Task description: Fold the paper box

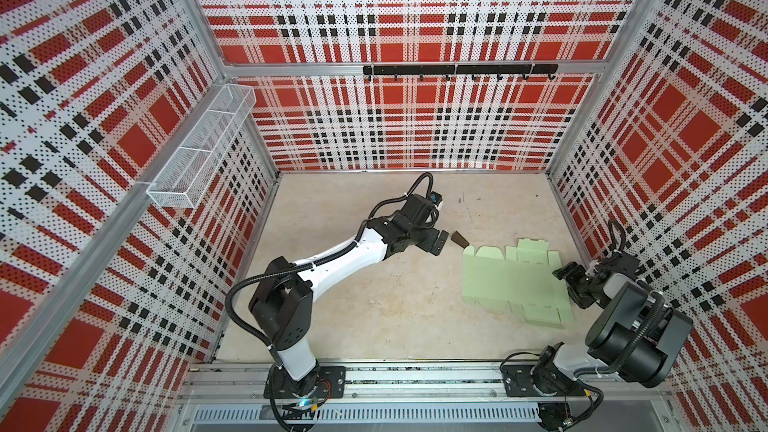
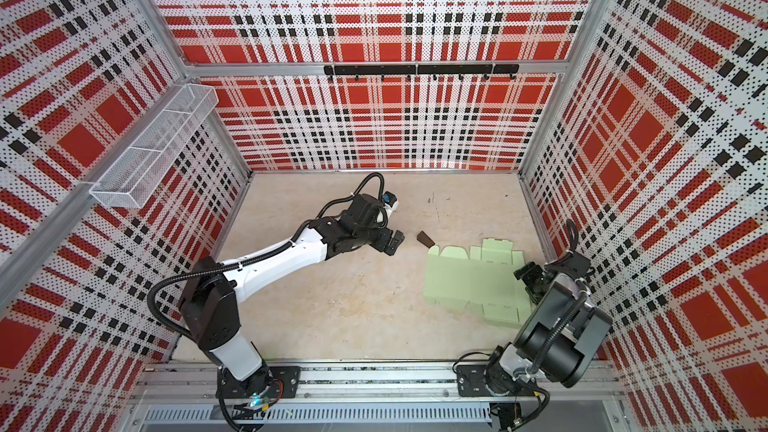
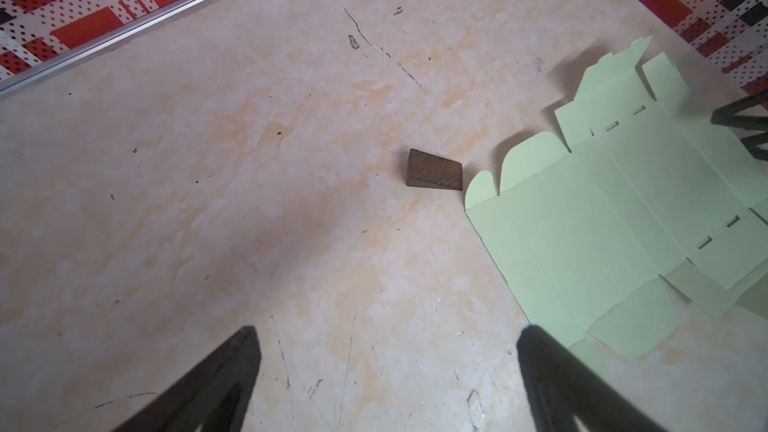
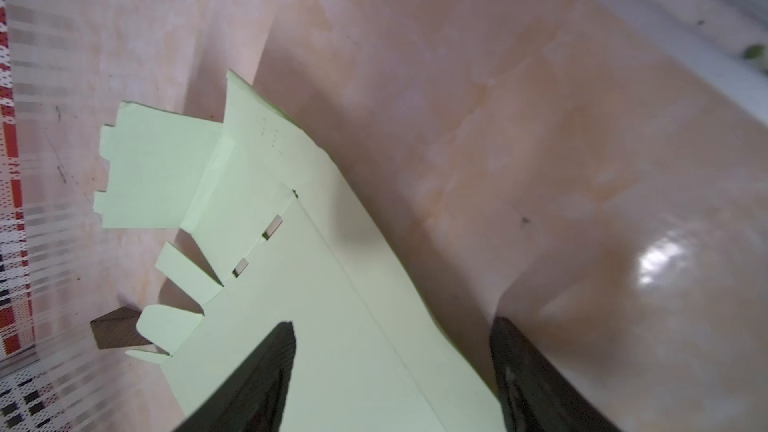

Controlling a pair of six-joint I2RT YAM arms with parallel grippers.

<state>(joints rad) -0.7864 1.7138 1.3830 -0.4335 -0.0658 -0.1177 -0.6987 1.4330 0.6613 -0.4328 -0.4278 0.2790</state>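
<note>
Barely started. The paper box (image 1: 511, 280) is a flat die-cut sheet on the right side of the bench (image 1: 353, 305), with no walls up. The right tool (image 4: 395, 324) has its jaws apart, straddling the sheet's edge, not clamped. The left tool (image 3: 388, 336) is wide open and empty, near the brown wedge (image 3: 434, 175). All folds are left.

Top views high, looking down, wrist views low, sharing paper box (image 3: 602, 209)
</note>
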